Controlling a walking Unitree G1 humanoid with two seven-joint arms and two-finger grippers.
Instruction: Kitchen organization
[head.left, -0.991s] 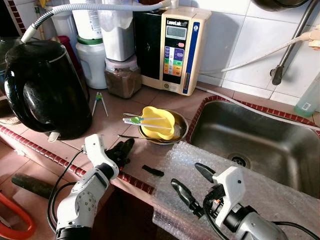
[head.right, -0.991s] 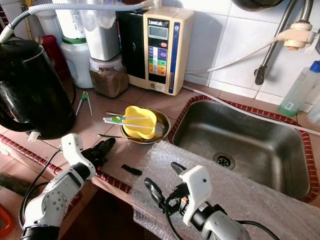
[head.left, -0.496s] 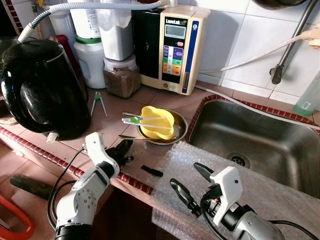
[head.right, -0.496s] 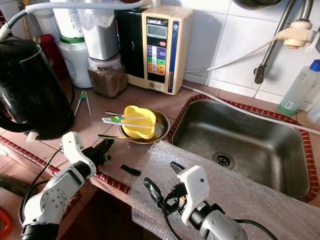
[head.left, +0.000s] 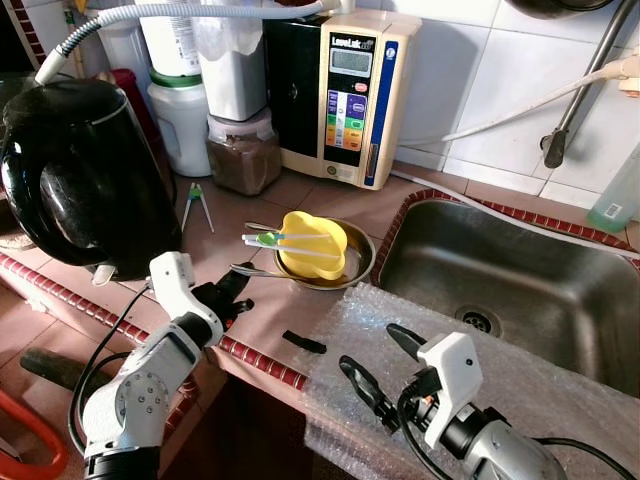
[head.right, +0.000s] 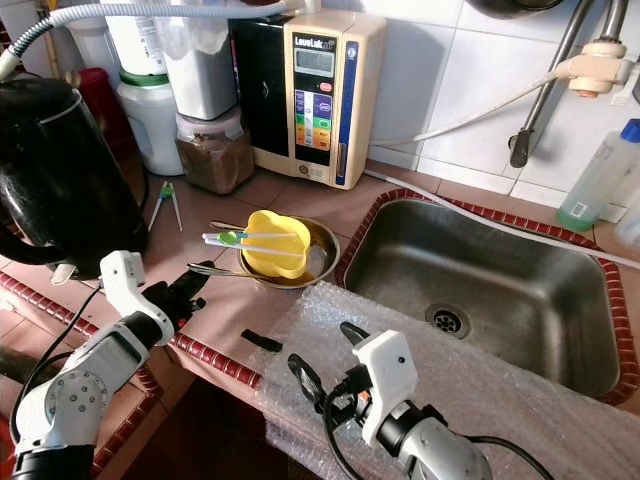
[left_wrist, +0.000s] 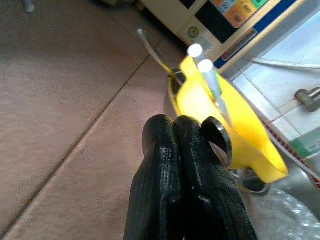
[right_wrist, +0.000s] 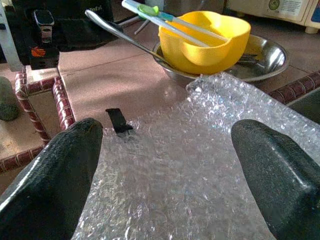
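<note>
Currently, left gripper (head.left: 231, 296) fingers pressed together, yellow bowl (head.left: 314, 244) in steel dish (head.left: 357, 268) just ahead. Right gripper (head.left: 381, 364) fingers spread over bubble wrap (head.left: 520, 385), bowl ahead.

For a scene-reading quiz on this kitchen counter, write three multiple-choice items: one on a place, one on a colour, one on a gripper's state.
1. Where does the yellow bowl sit?
A. In the sink
B. In the metal dish on the counter
C. On the bubble wrap

2. What colour is the kettle?
A. Black
B. White
C. Red

3. How are the right gripper's fingers?
A. Shut on the chopsticks
B. Pressed together
C. Spread open above the bubble wrap

Answers:
1. B: the bowl rests inside the metal dish beside the sink.
2. A: its body is glossy black.
3. C: the right wrist view shows the two fingers wide apart over the bubble wrap, holding nothing.
</note>
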